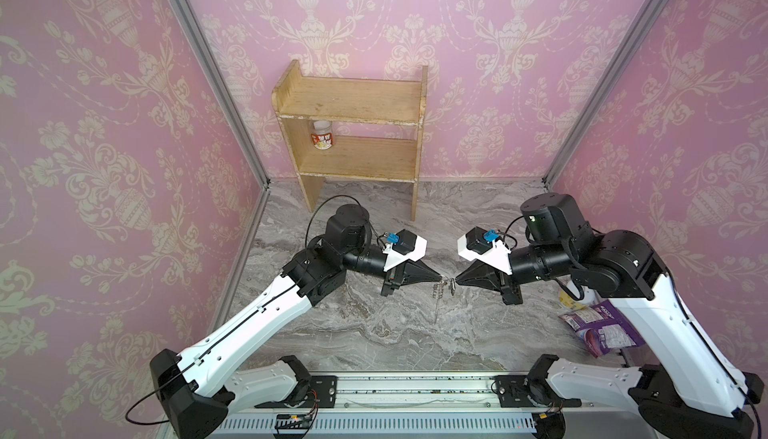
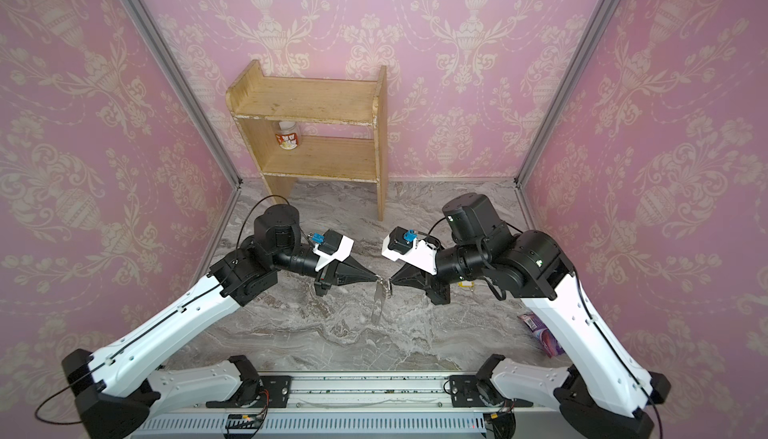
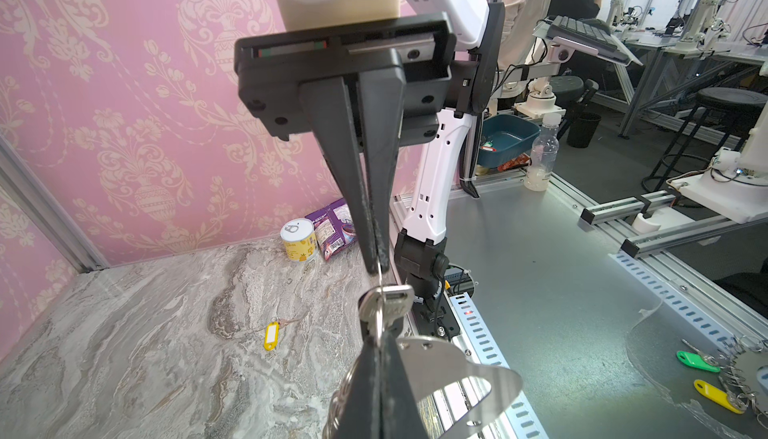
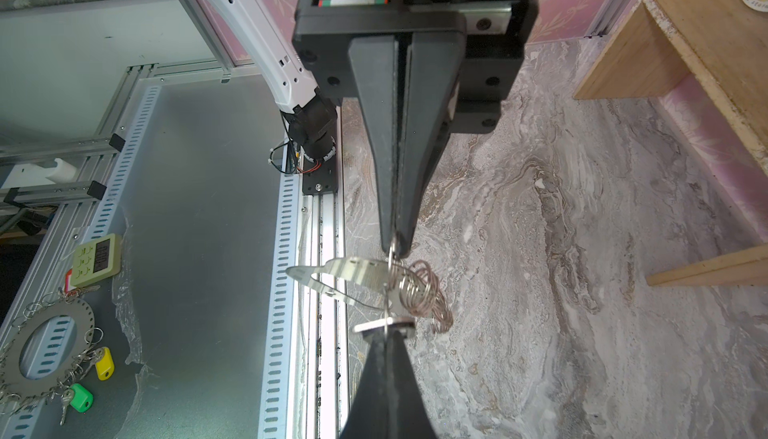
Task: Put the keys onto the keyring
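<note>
Right wrist view showed the left hand (image 4: 397,245) clamped on the keyring (image 4: 345,270) mid-frame; the closed right hand (image 4: 386,335) apparently pinched a key (image 4: 376,325) just below; threading was in hand; next, the key needed twisting along a split ring (image 4: 422,287).

The left arm (image 1: 245,335) and right arm (image 1: 681,341) are covered in white shells, with black joints. Thin black cables (image 1: 262,311) are clipped along them. Blue plugs (image 1: 390,238) are fitted on top.
</note>
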Controlling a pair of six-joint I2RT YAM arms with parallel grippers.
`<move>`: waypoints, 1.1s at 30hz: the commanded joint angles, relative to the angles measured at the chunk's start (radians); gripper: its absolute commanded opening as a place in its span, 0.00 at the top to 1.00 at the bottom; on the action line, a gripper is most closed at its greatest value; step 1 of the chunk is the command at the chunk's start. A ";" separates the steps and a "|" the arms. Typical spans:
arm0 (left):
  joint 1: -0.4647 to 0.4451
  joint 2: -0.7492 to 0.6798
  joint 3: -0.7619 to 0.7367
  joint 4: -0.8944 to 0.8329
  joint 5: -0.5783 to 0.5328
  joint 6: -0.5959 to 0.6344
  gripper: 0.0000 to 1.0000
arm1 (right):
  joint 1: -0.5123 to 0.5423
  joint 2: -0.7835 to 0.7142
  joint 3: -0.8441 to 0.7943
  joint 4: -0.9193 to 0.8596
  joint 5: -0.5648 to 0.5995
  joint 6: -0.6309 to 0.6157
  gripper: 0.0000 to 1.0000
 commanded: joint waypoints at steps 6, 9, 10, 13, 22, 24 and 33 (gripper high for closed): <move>-0.015 -0.007 0.017 -0.011 0.035 0.029 1.00 | 0.000 0.012 0.016 -0.006 -0.040 -0.021 1.00; -0.015 -0.007 0.019 -0.012 0.035 0.031 1.00 | 0.004 0.016 0.017 -0.004 -0.035 -0.019 1.00; -0.016 -0.007 0.020 -0.012 0.034 0.030 1.00 | 0.005 0.017 0.017 -0.004 -0.033 -0.018 1.00; -0.017 -0.006 0.021 -0.016 0.033 0.033 1.00 | 0.008 0.018 0.020 -0.005 -0.032 -0.016 1.00; -0.017 -0.003 0.021 -0.034 0.025 0.046 1.00 | 0.018 0.018 0.031 -0.008 -0.018 -0.012 1.00; -0.017 -0.002 0.023 -0.038 0.019 0.051 1.00 | 0.019 0.018 0.034 -0.011 -0.016 -0.012 1.00; -0.020 0.004 0.037 -0.056 0.008 0.060 1.00 | 0.032 0.023 0.032 -0.012 -0.015 -0.013 1.00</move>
